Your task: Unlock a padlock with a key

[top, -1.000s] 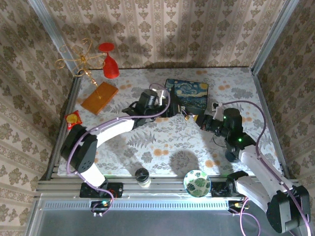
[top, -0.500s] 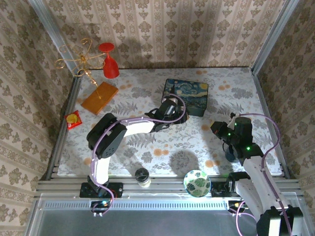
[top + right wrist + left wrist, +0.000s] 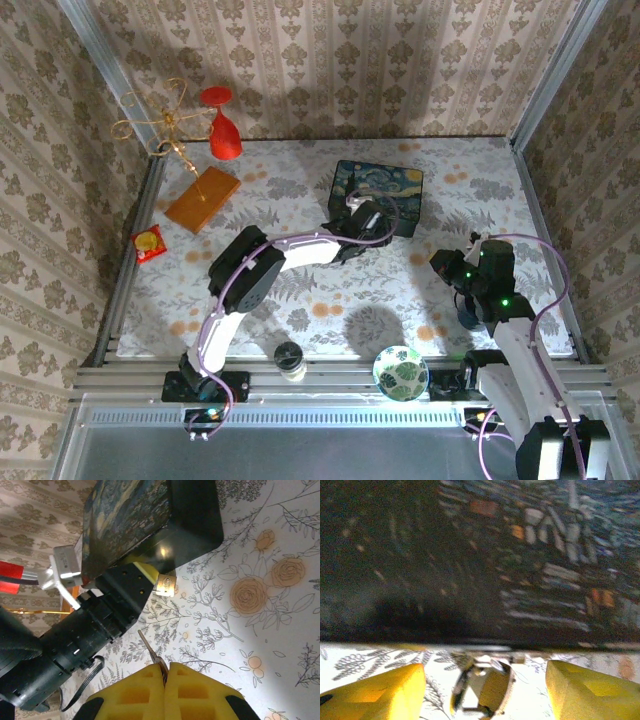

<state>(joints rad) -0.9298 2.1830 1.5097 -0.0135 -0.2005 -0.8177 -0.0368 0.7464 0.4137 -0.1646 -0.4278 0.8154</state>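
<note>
Tiny brass-coloured padlock (image 3: 482, 690): lies on the floral tabletop (image 3: 270, 640) against the dark blue starry-night box (image 3: 125, 515), between the left hand's (image 3: 368, 222) spread fingers, untouched. Slim silvery key (image 3: 149, 650): pinched in the closed right hand (image 3: 166, 672), tip outward. Advised handling: clamp the padlock body first, then line the key up squarely and slowly.

1. The white floral-patterned table (image 3: 400, 290) before me carries a dark blue starry-night box (image 3: 385, 185), far centre.
2. A small brass padlock (image 3: 482, 692) lies just beside its near side.
3. Far left: red goblet (image 3: 222, 135), orange wooden board (image 3: 203, 199).
</note>
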